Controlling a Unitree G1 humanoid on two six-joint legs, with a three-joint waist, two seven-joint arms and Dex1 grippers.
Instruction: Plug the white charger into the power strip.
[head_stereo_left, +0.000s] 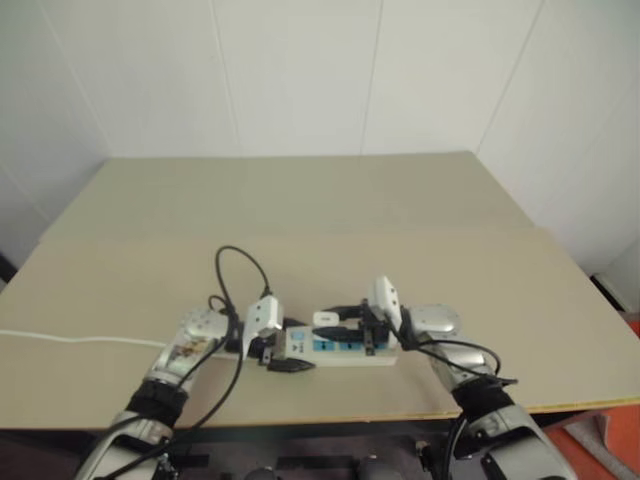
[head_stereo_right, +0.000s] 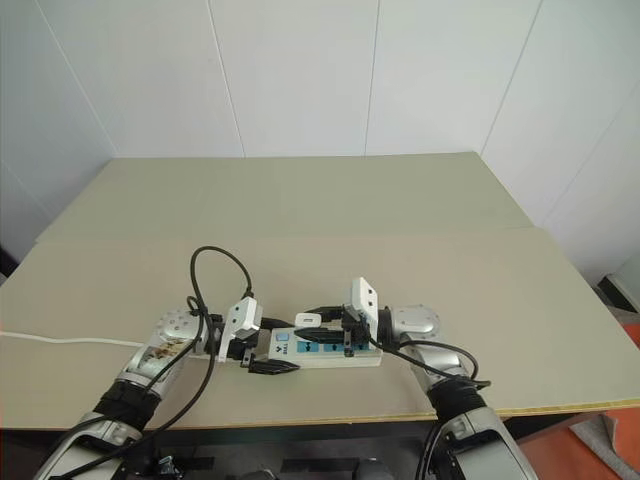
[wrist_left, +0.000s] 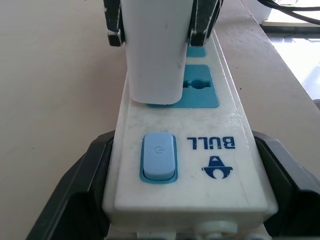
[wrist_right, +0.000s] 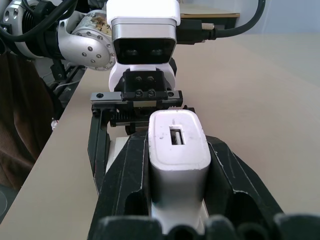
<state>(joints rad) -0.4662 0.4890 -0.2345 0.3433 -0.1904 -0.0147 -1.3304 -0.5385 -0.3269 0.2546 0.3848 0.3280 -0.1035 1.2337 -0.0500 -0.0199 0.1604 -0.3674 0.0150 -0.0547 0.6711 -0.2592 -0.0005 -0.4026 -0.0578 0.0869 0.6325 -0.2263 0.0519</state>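
At the near edge of the tan worktop, the long white plastic power strip with blue socket faces lies crosswise, pinched at its switch end by the left pincer. The left wrist view shows those black fingers against both long sides of the strip, beside the pale blue switch.

The right pincer is pinching the small white plastic cube-like charger, holding it upright on the strip.

In the left wrist view the charger's base sits on the first blue socket, apparently flush or close to it; whether the pins are fully home I cannot tell. By my reading the plugging is nearly done: a last press, then release.

The right wrist view adds what the others lack: a slot in the charger's top face. The head views show the strip's white cord trailing off the worktop's left side, and bare board stretching to the white wall.
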